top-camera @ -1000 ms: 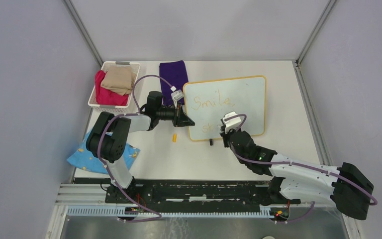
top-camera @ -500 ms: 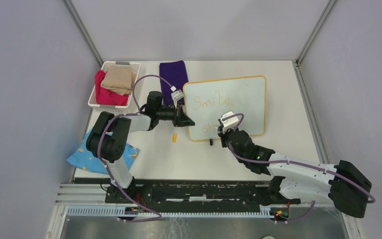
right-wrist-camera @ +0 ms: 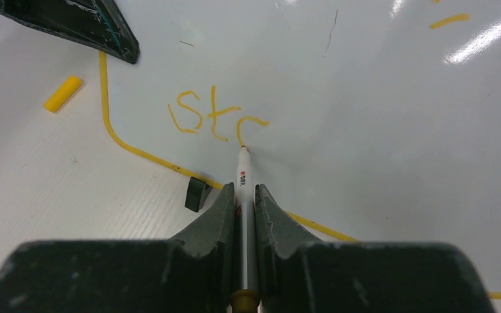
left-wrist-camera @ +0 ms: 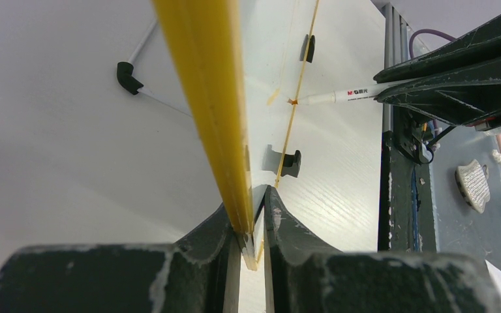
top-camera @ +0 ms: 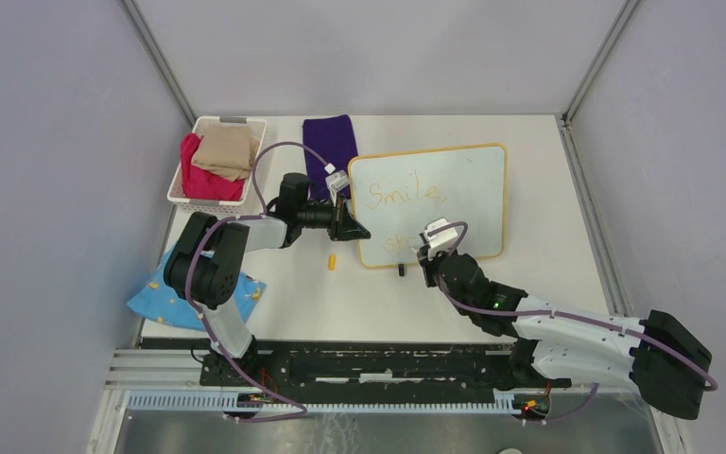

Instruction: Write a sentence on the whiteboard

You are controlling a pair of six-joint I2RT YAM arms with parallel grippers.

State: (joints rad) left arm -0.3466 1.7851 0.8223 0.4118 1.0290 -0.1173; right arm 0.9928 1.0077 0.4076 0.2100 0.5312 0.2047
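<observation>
Overhead, close wrist views (whiteboard [top-camera: 473, 189] shared)

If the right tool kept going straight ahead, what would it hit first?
The whiteboard: the marker held by the right tool seems to touch it with its tip, at the sentence, on its unfinished second line.

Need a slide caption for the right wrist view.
Right claw presses the marker onto the whiteboard, sentence unfinished.

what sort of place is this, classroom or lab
Probably a robot lab test cell: grey partition walls box in a white table, and a left arm and right arm are mounted on a rail.
</observation>
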